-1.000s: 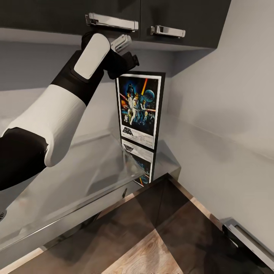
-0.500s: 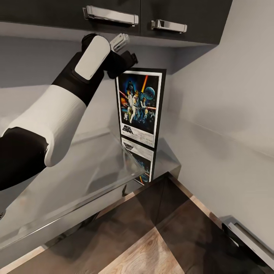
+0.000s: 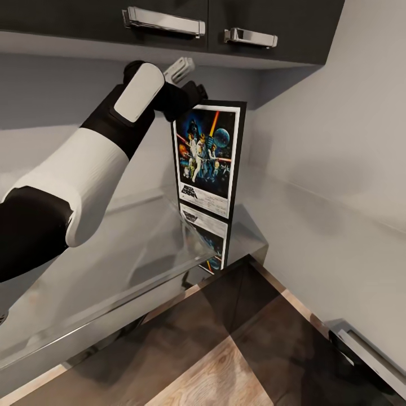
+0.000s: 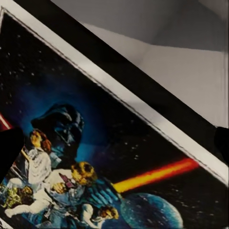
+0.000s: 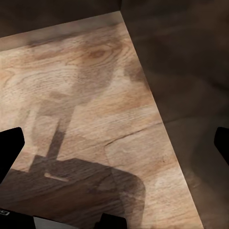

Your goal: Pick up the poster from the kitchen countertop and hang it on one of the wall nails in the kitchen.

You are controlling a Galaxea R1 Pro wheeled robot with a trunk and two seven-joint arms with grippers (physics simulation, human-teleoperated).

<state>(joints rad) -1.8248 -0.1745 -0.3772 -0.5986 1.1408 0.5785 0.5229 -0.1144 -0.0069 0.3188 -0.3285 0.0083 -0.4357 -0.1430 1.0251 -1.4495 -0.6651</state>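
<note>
Poster (image 3: pixel 207 160): black-framed, upright on the glossy desk (image 3: pixel 113 248) near its corner end; appears to lean back toward the wall; mirrored in the surface.
Handling, judged: rigid flat panel, probably light; smooth frame likely slippery; thin edge gives little purchase; may tip or skid if nudged.
Hold, judged: top frame edge near the upper left corner, fingers either side of the panel.
Left pincer (image 3: pixel 189 96): at that upper corner; wrist view close on the poster (image 4: pixel 95 157), dark fingertips at both margins, set wide; contact cannot be told.
Right pincer (image 5: pixel 114 157): spread wide over wood flooring (image 5: pixel 90 109); holding nothing.
Surroundings: dark wall cabinets (image 3: pixel 169 22) above.
</note>
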